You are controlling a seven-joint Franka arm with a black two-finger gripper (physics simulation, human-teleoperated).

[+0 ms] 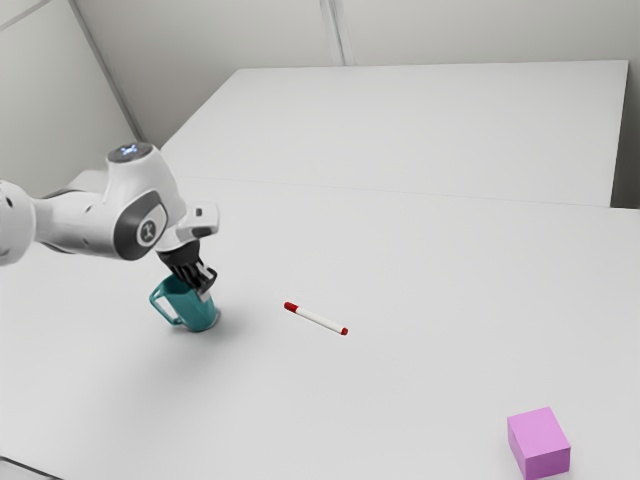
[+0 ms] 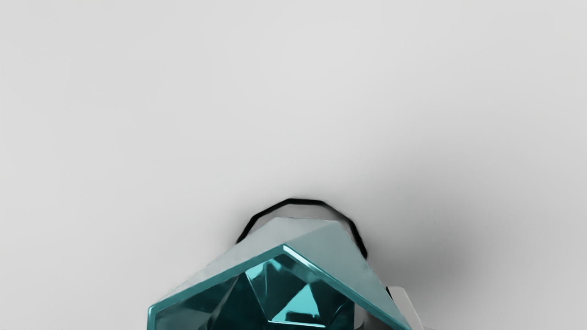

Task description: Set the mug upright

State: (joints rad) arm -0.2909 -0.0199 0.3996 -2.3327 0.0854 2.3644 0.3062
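ok so the teal mug point(image 1: 193, 310) is over at the exterior view's left, well in from the table's far edge point(image 1: 400, 193). Mouth's up, body kinda leaning; can't tell if the base sits flat. Gripper point(image 1: 207, 285) is pinched narrow on its wall, one finger inside, one outside. Just beside it lies a white marker with red ends point(image 1: 320, 320), then a pink cube point(image 1: 538, 445) nearer the exterior view's bottom right.
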